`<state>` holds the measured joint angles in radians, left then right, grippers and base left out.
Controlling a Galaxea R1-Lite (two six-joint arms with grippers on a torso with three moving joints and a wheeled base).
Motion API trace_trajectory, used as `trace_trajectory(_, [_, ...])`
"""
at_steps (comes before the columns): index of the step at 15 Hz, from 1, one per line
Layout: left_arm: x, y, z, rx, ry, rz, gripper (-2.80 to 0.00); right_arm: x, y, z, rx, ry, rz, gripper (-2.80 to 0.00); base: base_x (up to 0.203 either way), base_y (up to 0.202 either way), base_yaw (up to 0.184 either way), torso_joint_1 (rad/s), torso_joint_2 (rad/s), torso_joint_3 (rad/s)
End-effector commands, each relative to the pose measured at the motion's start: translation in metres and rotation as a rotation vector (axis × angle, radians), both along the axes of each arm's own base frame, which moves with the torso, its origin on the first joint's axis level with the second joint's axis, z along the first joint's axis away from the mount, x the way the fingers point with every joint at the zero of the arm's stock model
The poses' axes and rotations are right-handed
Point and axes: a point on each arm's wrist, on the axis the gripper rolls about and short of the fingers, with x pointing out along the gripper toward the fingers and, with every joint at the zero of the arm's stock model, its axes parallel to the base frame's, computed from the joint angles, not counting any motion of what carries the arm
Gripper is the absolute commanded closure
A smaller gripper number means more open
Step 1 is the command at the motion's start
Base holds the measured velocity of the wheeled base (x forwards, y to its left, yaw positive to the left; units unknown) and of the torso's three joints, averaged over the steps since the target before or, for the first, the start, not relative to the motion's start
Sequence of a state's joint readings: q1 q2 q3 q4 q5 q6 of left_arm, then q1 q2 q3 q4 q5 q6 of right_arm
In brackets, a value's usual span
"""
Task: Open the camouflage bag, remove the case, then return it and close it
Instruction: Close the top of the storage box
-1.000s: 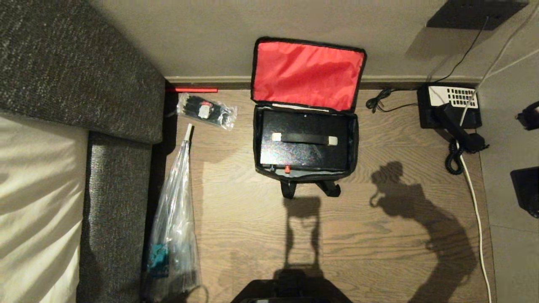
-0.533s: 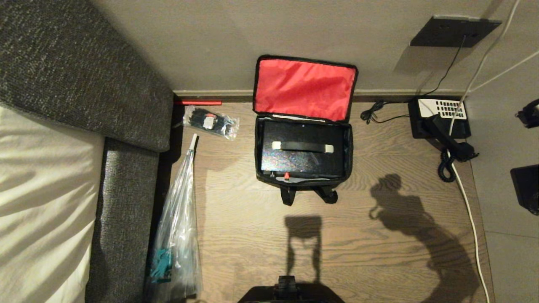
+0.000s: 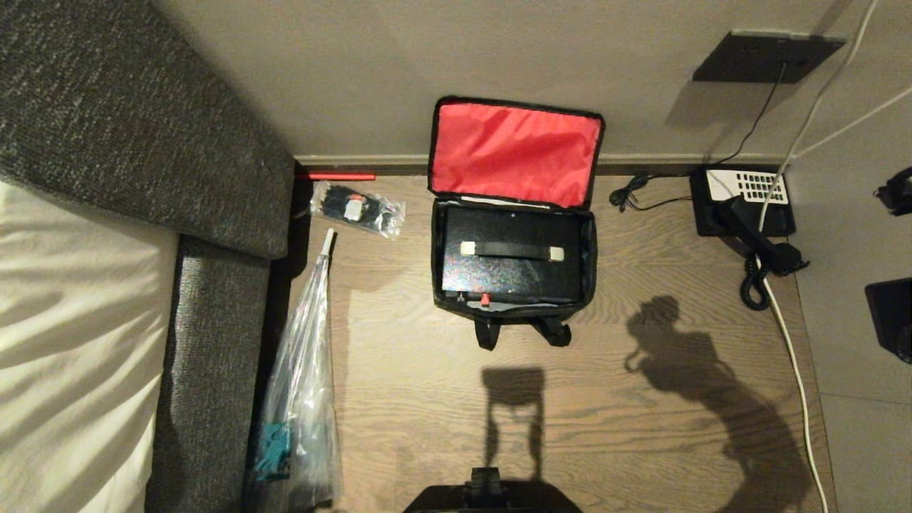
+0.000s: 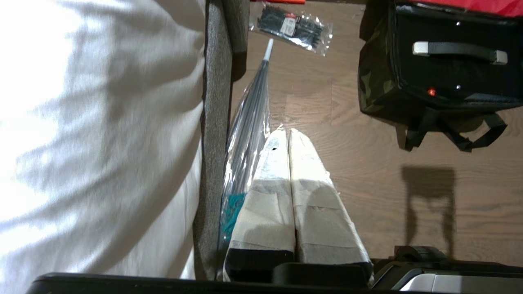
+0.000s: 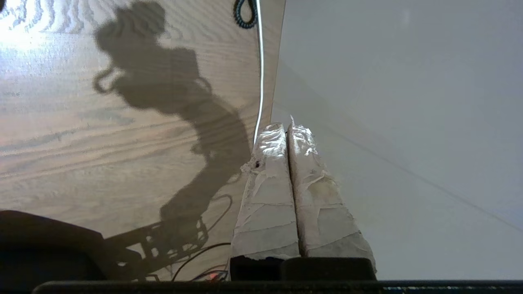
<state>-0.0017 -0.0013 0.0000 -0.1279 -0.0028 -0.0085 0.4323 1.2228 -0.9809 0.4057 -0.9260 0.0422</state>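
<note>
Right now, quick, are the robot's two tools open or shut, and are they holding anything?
Left tool: shut, holding nothing, above the wooden floor beside the bed.
Right tool: shut, holding nothing, above the floor's edge, away from the camouflage bag.

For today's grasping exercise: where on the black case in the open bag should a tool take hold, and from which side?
Grip the case by its handle strip, coming straight down from above: the camouflage bag walls it in on every side, leaving only the top exposed.

One camouflage bag (image 3: 514,313), one case (image 3: 510,272), one clear plastic bag, one clear umbrella, one telephone (image 3: 742,206)
</note>
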Motion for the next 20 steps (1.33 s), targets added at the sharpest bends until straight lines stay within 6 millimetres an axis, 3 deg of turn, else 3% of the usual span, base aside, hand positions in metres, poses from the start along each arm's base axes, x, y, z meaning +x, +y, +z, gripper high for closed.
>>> trace_trajectory(1, [0.003, 0.0, -0.011, -0.001, 0.039, 0.0, 0.0, 0.001, 0.0, 0.0, -0.005, 0.001, -0.003, 0.0, 0.098, 0.0, -0.008, 0.007, 0.0, 0.009])
trace_trajectory(7, [0.003, 0.0, -0.011, -0.003, 0.037, -0.001, 0.0, 0.002, 0.001, 0.003, -0.004, -0.004, -0.002, 0.0, 0.169, 0.0, 0.002, 0.001, 0.0, 0.002])
trace_trajectory(15, [0.003, 0.0, -0.011, 0.002, 0.036, 0.0, 0.0, 0.009, 0.005, 0.006, 0.059, -0.019, 0.036, 0.0, 0.0, 0.0, 0.0, 0.0, 0.0, 0.0])
trace_trajectory(20, [0.003, 0.0, -0.011, 0.001, 0.036, 0.0, 0.0, 0.05, 0.026, 0.022, 0.321, -0.032, 0.175, 0.0, 0.0, 0.0, 0.0, 0.0, 0.0, 0.0])
